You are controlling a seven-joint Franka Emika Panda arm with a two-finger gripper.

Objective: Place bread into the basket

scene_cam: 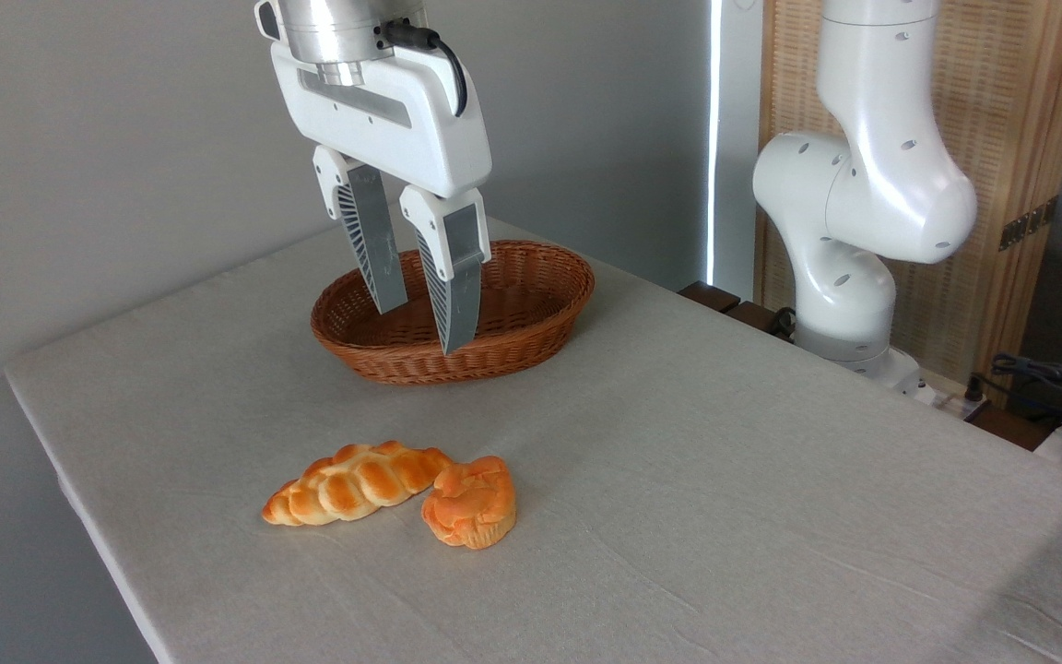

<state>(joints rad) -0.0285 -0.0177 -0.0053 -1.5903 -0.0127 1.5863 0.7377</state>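
Note:
The long braided golden-orange bread (356, 482) lies on the white tablecloth near the front left, its right tip touching a short round bun. Behind it, at the far side, stands the oval brown wicker basket (454, 310), with nothing visible inside. My gripper (422, 327) hangs in the air in front of the basket, well above the table and higher than the bread. Its two grey fingers are open, with nothing between them.
A muffin-shaped orange bun (472, 503) sits right of the loaf. The arm's white base (849, 231) rises at the right rear. Cables and a dark device (1061, 387) lie off the table's right edge. The table's left edge (79, 498) runs close to the loaf.

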